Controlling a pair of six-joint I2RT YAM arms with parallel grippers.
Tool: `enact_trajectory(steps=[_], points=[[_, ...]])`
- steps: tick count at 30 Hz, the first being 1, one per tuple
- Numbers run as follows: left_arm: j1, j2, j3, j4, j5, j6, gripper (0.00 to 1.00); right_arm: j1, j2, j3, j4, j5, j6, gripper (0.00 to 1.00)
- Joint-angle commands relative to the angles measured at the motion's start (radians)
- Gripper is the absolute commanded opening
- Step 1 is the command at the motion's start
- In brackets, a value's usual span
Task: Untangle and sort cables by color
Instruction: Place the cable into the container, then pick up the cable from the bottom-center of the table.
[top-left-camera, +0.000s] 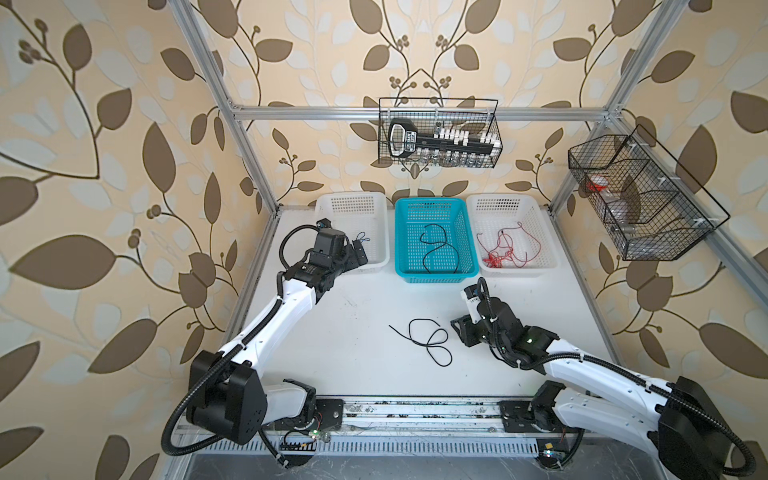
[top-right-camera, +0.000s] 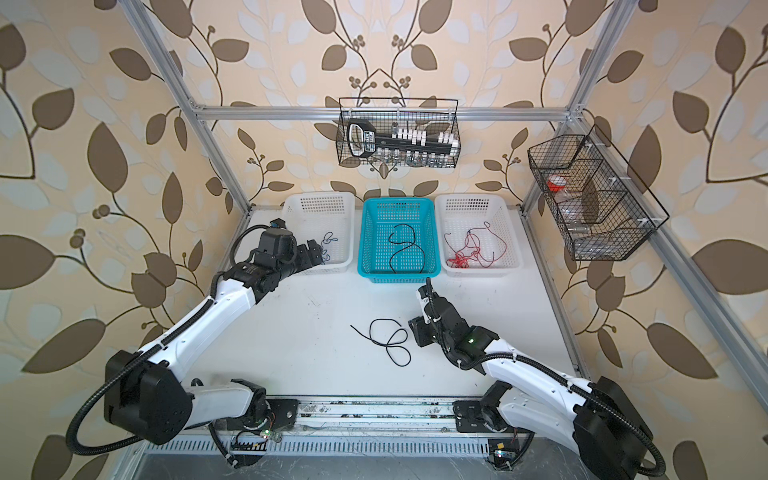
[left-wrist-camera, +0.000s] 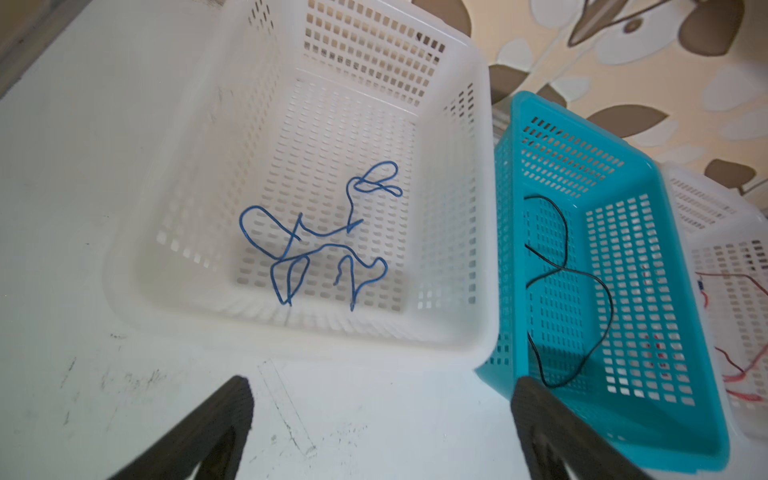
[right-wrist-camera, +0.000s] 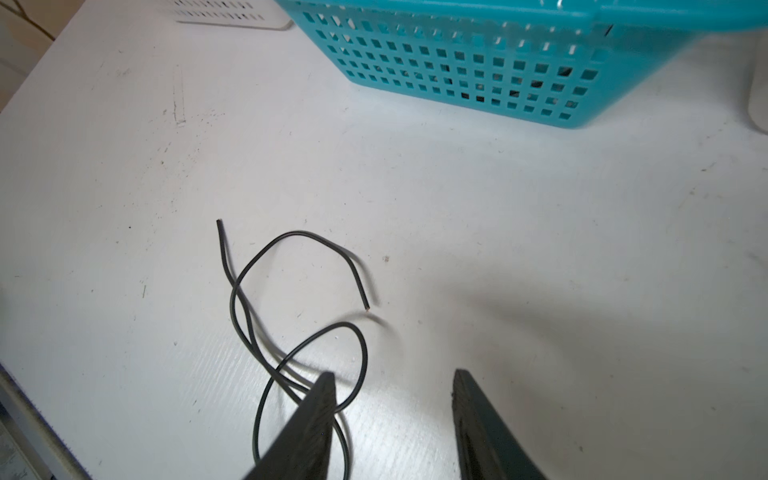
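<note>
Both top views: high overhead, facing down, whole table. Wrist views: close, angled down; both share the teal basket.

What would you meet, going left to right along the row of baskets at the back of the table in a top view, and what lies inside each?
A white basket with a blue cable → teal basket with a black cable → second white basket with red cables.
</note>
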Motion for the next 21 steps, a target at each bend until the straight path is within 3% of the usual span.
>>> enact_trajectory(steps=[1,9,21], points=[[-0.022,-0.063,-0.075,0.043,0.043,-0.049,0.99,0.014,0.007,-0.026,-0.010,-0.036,0.029,0.48],[-0.065,-0.144,-0.182,0.056,0.080,-0.100,0.99,0.035,0.095,-0.035,0.070,-0.069,0.085,0.53],[-0.065,-0.238,-0.250,0.035,0.097,-0.123,0.99,0.118,0.249,-0.028,0.178,-0.061,0.119,0.51]])
